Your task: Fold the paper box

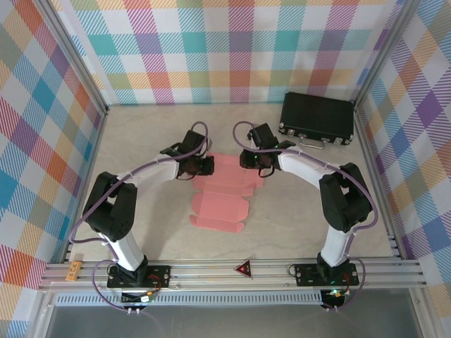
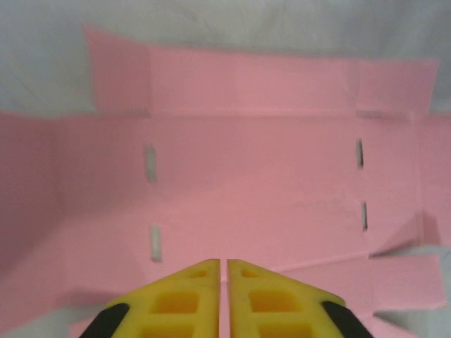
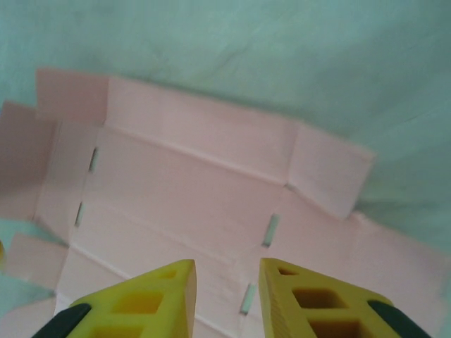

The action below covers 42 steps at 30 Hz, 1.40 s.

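The paper box [image 1: 220, 204] is lying flat and unfolded in the middle of the table [image 1: 141, 134], its long axis running near to far. Both arms are hovering over its far end, equally close: the left gripper [image 2: 223, 262] pinched closed and empty, the right gripper [image 3: 227, 264] narrowly parted.

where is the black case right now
In the top view the black case sits in the far right corner of the table, well apart from the pink paper box lying mid-table.
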### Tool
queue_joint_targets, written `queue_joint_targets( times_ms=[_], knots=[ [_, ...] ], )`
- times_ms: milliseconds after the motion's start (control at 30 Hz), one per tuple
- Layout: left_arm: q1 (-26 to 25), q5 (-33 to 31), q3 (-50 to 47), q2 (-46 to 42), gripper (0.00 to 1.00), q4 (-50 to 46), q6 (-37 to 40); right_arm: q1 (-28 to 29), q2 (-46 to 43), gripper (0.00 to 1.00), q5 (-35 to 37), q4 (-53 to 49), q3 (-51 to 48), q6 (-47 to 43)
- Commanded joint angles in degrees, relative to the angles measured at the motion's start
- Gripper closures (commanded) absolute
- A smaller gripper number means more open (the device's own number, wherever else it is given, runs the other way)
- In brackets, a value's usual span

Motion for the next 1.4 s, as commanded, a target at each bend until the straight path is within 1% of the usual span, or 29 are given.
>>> queue_joint_targets(
  times_ms=[0,33,67,300,433,667,900,1100,1200,1367],
  knots=[
    [-1.57,3.38,-2.53,1.91,0.96,5.79,-5.38,-1.42,3.04,0.68,4.96,-4.86,3.32,1.59],
    [-1.83,3.64,-3.02,2.56,0.99,6.57,-6.04,-1.72,3.78,0.68,5.28,-5.40,4.15,1.57],
    [-2.09,3.26,-3.49,3.28,1.00,7.03,-6.62,-1.97,4.59,0.68,5.67,-6.02,5.02,1.52],
    [-2.98,1.04,-6.20,6.00,1.00,8.40,-9.46,-2.60,9.33,0.62,7.08,-9.58,10.06,0.88],
    [-3.18,0.83,-7.45,6.47,1.00,8.65,-10.17,-2.67,11.43,0.61,5.94,-10.01,11.83,0.67],
    [-3.35,0.40,-8.45,6.86,1.00,8.75,-10.35,-2.68,13.45,0.62,1.86,-9.29,13.35,0.03],
    [-3.44,0.49,-8.12,7.61,1.00,8.36,-10.08,-2.53,12.32,0.68,-3.65,-6.14,12.73,-1.44],
    [-3.54,0.49,-7.91,8.04,1.00,7.98,-9.65,-2.58,13.93,0.71,-8.32,-5.00,13.85,-2.72],
    [-3.53,0.55,-7.79,8.18,1.00,7.78,-9.33,-2.58,14.84,0.72,-10.92,-3.99,14.12,-2.74],
    [-3.53,0.63,-7.44,8.62,1.00,7.52,-9.05,-2.59,16.38,0.68,-13.03,-3.66,15.08,-2.42]
  ],
)
